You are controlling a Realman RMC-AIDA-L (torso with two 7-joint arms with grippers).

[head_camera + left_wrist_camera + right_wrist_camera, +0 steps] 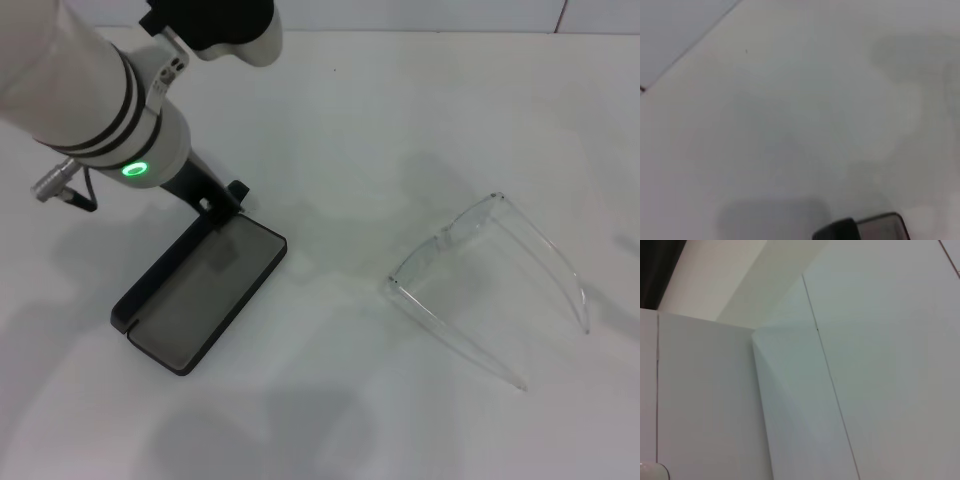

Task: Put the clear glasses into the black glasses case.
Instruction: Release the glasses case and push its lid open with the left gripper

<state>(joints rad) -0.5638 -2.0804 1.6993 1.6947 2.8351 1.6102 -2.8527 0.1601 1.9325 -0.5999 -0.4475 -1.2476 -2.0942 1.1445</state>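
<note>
On the white table the black glasses case lies on the left side of the scene, set at a slant, its near end toward the left and its far end toward the middle. It lies open, with the grey lining facing up inside the black rim, and a darker patch of shadow or reflection crosses the lining near its far end. The left arm reaches in from the far left corner, a thick white cylinder with black bands and a glowing green ring light, and its left gripper comes down at the far end of the case, dark fingers at the rim there. Whether those fingers are released or clenched on the rim I cannot tell; contact with the edge looks likely but the gap is not clear. The left wrist view shows mostly bare table, with one corner of the case and a black part beside it at the frame's edge. The clear glasses rest on the table to the right, well apart from the case, temple arms unfolded and pointing toward the near right. The right arm shows in no view; its wrist camera sees only pale wall panels.
</note>
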